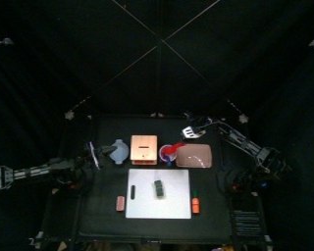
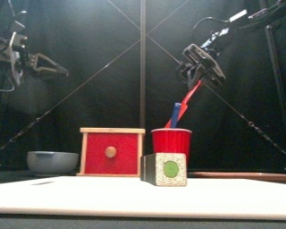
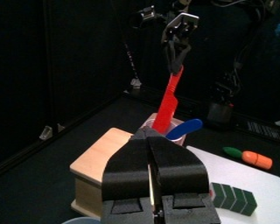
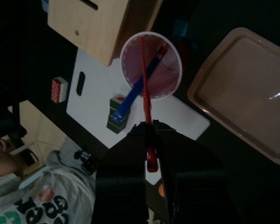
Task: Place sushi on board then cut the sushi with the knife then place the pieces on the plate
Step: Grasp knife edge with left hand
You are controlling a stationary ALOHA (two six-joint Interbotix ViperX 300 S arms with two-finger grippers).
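Over cup (image 2: 172, 143), right claw (image 2: 206, 77) grips red knife (image 2: 193, 100), lower end unclear

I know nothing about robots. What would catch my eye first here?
The right pincer stands out first. It hangs high above the red cup at the table's middle, clamped on a red knife that slants down to the cup, where a blue knife stands. In front of the cup, a dark green sushi roll sits on the white board.
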